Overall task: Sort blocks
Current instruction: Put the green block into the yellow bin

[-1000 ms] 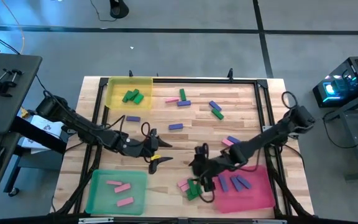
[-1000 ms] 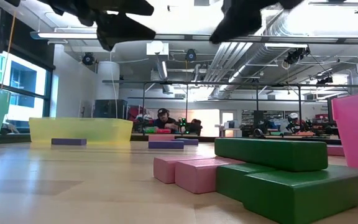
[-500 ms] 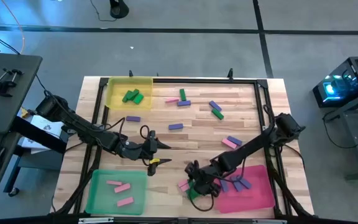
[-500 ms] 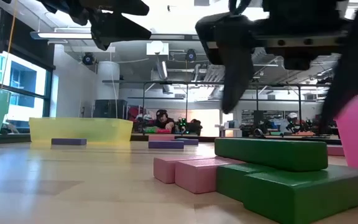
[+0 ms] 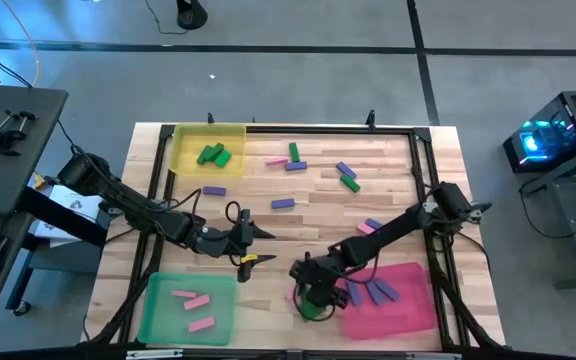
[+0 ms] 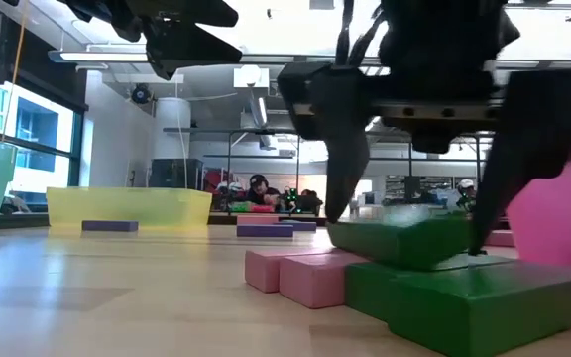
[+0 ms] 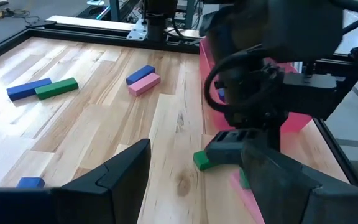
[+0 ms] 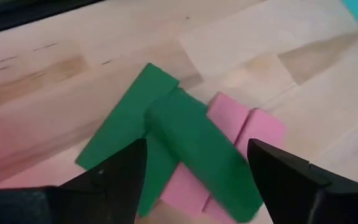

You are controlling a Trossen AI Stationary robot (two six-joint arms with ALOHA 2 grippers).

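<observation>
A small pile lies beside the pink tray [image 5: 420, 312]: an upper green block [image 8: 197, 149] rests crosswise on a lower green block [image 8: 123, 146] and on pink blocks [image 8: 253, 127]. My right gripper [image 6: 409, 223] stands open over this pile, pointing steeply down. One finger is at each long side of the upper green block [image 6: 404, 241]. My left gripper [image 5: 261, 247] hovers open with nothing between its fingers above the table's middle left. Other blocks lie scattered over the far half. My right gripper's fingers [image 6: 343, 149] come from above and straddle the upper green block, their tips beside its two long sides. I cannot tell whether they touch it. The block still lies on the pile.
The yellow tray [image 5: 180, 140] at the far left holds green blocks. The green tray [image 5: 153, 300] at the near left holds pink blocks. The pink tray holds purple-blue blocks [image 5: 373, 293]. Loose blocks [image 5: 346, 176] lie about the far middle. A black frame edges the table.
My right gripper has come down toward the near edge and a little left, onto the pile by the pink tray. It rolled its wrist until its fingers straddle the upper green block, and it has stayed open.
</observation>
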